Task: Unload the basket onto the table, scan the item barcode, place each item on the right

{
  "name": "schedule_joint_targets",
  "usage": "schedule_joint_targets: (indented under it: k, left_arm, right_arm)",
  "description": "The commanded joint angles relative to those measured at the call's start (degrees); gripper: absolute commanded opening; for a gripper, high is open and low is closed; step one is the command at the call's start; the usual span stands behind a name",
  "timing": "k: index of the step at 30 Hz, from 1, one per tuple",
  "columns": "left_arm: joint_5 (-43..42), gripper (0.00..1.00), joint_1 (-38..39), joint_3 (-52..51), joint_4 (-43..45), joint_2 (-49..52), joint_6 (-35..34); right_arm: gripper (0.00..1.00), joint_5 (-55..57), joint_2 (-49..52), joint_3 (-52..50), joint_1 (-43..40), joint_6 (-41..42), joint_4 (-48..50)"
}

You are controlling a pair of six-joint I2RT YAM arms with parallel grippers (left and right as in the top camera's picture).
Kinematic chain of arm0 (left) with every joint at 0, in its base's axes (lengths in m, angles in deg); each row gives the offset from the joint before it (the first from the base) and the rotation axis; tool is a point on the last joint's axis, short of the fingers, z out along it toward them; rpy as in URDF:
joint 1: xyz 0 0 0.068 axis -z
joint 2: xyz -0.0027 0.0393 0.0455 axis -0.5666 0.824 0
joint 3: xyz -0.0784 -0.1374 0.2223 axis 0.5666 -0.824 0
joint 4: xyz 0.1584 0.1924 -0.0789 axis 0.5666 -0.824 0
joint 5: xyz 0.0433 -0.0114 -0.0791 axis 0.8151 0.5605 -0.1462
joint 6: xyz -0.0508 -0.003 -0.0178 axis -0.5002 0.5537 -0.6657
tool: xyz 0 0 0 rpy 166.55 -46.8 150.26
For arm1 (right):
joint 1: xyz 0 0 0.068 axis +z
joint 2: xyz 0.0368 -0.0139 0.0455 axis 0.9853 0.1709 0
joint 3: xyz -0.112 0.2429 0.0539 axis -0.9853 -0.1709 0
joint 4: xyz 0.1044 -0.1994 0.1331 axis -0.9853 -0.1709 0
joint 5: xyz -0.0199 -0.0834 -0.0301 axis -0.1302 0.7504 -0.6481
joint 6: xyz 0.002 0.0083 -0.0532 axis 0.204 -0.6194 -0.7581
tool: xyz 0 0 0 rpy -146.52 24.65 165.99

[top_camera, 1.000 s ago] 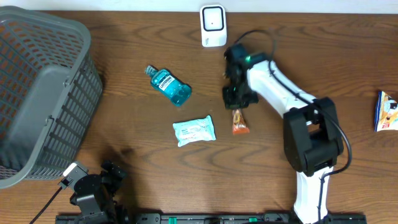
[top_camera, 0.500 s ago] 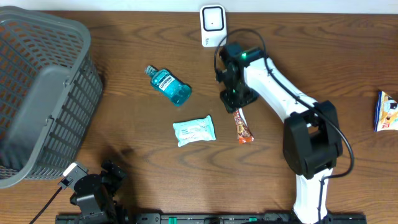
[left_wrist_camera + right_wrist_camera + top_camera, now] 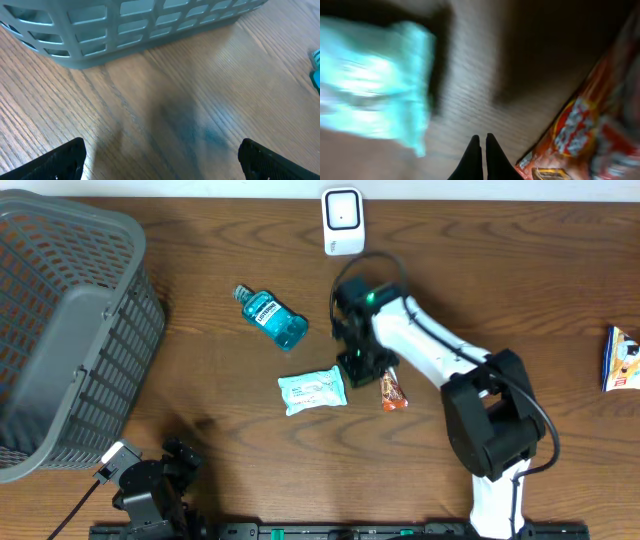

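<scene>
Left claw [image 3: 161,152]: wide open, empty, beside basket [image 3: 100,330], well apart from the goods. Wipes packet [image 3: 312,391]: just left of right claw. Right claw [image 3: 481,150]: shut, empty, nearer arm. Snack bar [image 3: 393,388]: likely item, on table just right of it, long axis pointing roughly toward scanner [image 3: 342,220].

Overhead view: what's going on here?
The right gripper sits shut and empty, low over the table between the orange snack bar and the teal wipes pack, holding neither. The left gripper is open and idle near the grey basket. The mouthwash bottle lies on the table too, and nothing is at the white scanner yet.
</scene>
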Motion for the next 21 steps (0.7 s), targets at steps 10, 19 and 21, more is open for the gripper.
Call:
schedule_joint_targets:
  k: [10, 19, 21]
  left_arm:
    - [0.1, 0.98, -0.2, -0.5, -1.8, -0.3, 0.3]
    - [0.1, 0.98, -0.2, -0.5, -1.8, -0.3, 0.3]
    - [0.1, 0.98, -0.2, -0.5, -1.8, -0.3, 0.3]
  right_arm:
    - [0.12, 29.7, -0.5, -4.7, -1.9, 17.0, -4.5]
    - [0.01, 25.6, -1.5, -0.7, -5.5, 21.1, -5.4]
    - [0.01, 21.1, -3.0, 1.2, -5.9, 21.1, -5.9]
